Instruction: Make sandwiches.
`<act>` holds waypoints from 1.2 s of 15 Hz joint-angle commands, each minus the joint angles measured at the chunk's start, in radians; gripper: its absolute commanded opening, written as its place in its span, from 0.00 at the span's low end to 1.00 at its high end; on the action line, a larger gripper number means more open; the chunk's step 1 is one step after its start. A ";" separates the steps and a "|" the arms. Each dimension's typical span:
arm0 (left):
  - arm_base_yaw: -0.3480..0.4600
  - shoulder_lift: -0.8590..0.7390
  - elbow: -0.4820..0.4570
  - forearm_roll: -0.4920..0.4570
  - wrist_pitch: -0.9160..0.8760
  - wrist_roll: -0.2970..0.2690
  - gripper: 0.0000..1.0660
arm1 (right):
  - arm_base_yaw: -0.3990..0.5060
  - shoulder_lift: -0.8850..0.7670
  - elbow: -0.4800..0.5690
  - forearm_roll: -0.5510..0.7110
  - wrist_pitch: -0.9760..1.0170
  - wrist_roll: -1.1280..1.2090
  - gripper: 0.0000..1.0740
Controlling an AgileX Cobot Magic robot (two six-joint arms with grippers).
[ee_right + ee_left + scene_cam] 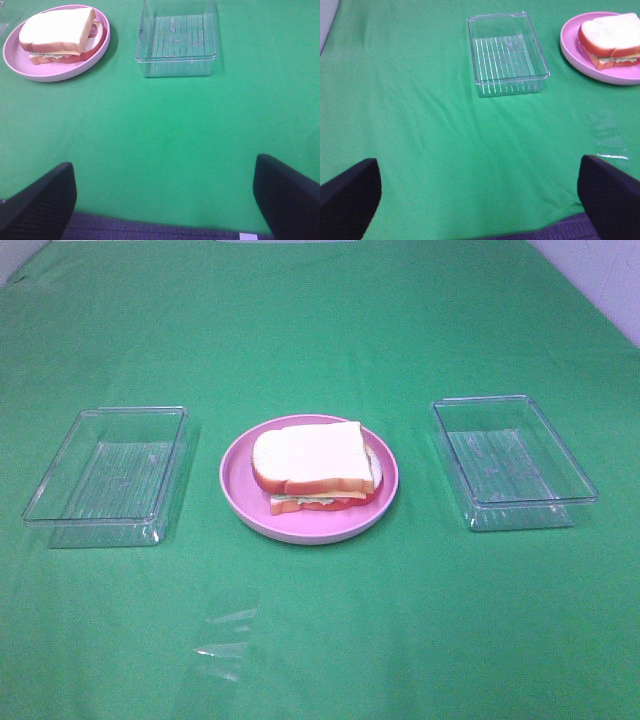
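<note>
A toy sandwich [315, 464] [611, 41] [60, 36] lies stacked on a round pink plate [240, 490] [570, 47] [15, 62] in the middle of the green cloth. Its top slice is white bread with an orange-brown crust, and green lettuce, red and yellow filling show at the edge. Neither arm appears in the exterior high view. My left gripper [480, 200] hangs open over bare cloth, well short of the left tray, with nothing between its dark fingers [350, 195]. Open as well, my right gripper [165, 200] is empty above bare cloth, its fingers [287, 195] wide apart.
A clear rectangular tray [110, 475] [506, 52] stands left of the plate and another clear tray [512, 460] [177, 37] right of it; both hold nothing. A faint shiny patch [225, 635] [607, 135] marks the cloth in front of the plate.
</note>
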 commanded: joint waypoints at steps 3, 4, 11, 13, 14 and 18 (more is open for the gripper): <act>0.002 -0.015 0.011 -0.005 -0.041 -0.014 0.92 | -0.006 -0.024 0.001 0.002 -0.003 -0.014 0.85; 0.002 -0.015 0.011 -0.005 -0.041 -0.014 0.92 | -0.006 -0.024 0.001 0.002 -0.003 -0.014 0.85; -0.048 -0.015 0.011 -0.006 -0.041 -0.014 0.92 | -0.006 -0.024 0.001 0.002 -0.003 -0.014 0.85; -0.048 -0.015 0.011 -0.006 -0.041 -0.014 0.92 | -0.006 -0.024 0.001 0.002 -0.003 -0.014 0.85; -0.048 -0.015 0.011 -0.006 -0.041 -0.014 0.92 | -0.006 -0.024 0.001 0.002 -0.003 -0.014 0.85; -0.048 -0.015 0.011 -0.007 -0.041 -0.014 0.92 | -0.006 -0.024 0.001 0.002 -0.003 -0.014 0.85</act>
